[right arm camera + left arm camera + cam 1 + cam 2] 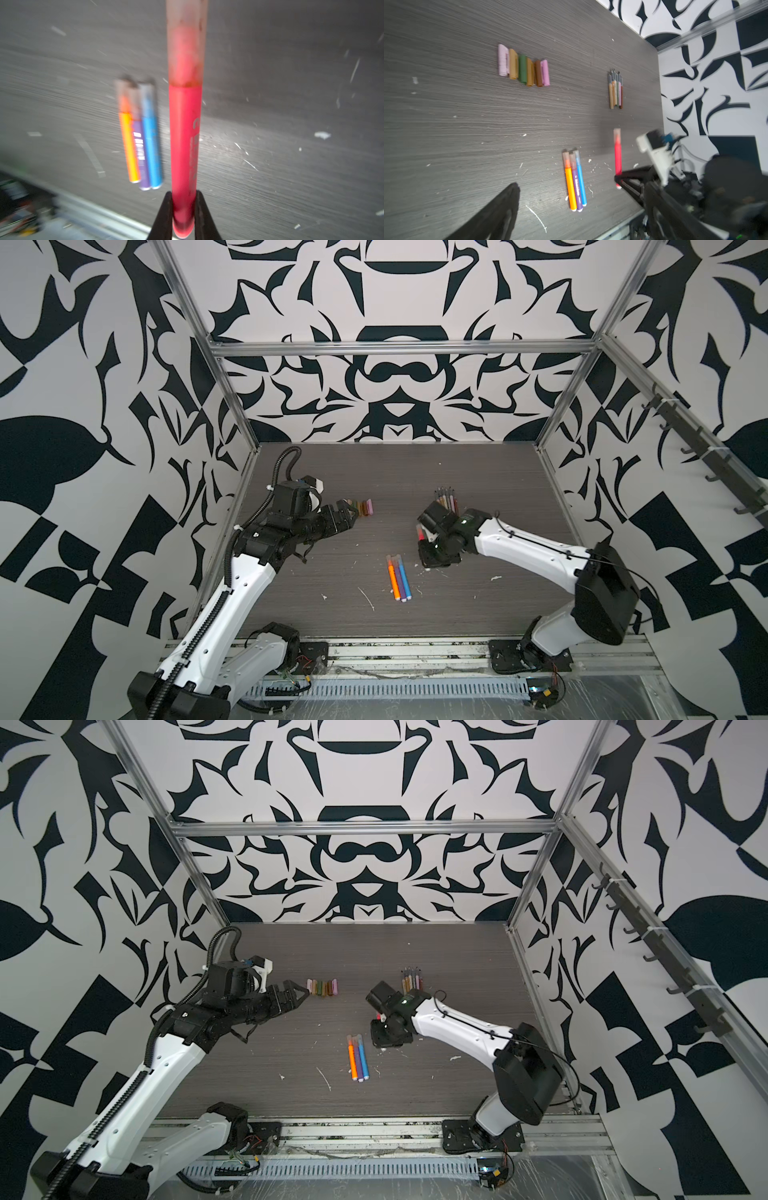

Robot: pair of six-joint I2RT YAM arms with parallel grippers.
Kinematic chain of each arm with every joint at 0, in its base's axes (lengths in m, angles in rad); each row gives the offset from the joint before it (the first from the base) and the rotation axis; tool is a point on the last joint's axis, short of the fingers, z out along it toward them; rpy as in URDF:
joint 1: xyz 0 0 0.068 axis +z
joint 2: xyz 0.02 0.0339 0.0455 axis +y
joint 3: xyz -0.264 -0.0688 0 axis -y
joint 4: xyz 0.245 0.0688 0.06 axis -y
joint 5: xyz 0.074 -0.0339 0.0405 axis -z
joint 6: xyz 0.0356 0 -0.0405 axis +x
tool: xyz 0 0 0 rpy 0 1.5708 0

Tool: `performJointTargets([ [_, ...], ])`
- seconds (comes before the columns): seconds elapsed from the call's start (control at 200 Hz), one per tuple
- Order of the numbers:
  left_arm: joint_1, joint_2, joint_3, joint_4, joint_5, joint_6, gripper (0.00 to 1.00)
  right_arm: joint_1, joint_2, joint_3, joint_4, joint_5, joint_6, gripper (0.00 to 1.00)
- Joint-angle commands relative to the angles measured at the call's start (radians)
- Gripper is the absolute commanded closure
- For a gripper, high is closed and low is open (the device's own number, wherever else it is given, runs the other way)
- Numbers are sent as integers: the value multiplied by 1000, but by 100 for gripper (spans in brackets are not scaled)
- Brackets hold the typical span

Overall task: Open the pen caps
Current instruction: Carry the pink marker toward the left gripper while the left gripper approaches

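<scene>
One capped pink pen (184, 135), gripped by right end effector (184, 209); left end effector (352, 512) gapes.

6 loose pen caps (523, 66) (pink, tan, green, tan, brown, pink) lie side by side in a touching row. Thin uncapped pens (615, 91) lie bundled, well apart from them. 3 thick pens (399, 577), orange, purple and blue, lie parallel, translucent caps on. Pink pen (185, 135), capped, is clamped at its tail by the right gripper (183, 193).
</scene>
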Motion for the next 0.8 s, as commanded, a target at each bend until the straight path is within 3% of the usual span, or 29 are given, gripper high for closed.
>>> performJointTargets([
  [0.0,2,51,45,19,111,-20,13,-13,-32,89,6,-179,-85,100],
  [0.225,-7,140,76,19,180,-38,14,-8,-27,137,89,-349,-6,100],
  [0.29,-11,150,76,19,187,-42,7,-2,-32,132,132,-373,27,100],
  [0.31,-11,152,77,20,185,-44,0,1,-32,132,140,-377,37,100],
  [0.505,-12,147,64,25,126,-76,0,44,-9,172,143,-380,53,100],
  [0.795,-12,162,74,29,176,-79,0,110,40,221,170,-401,70,100],
])
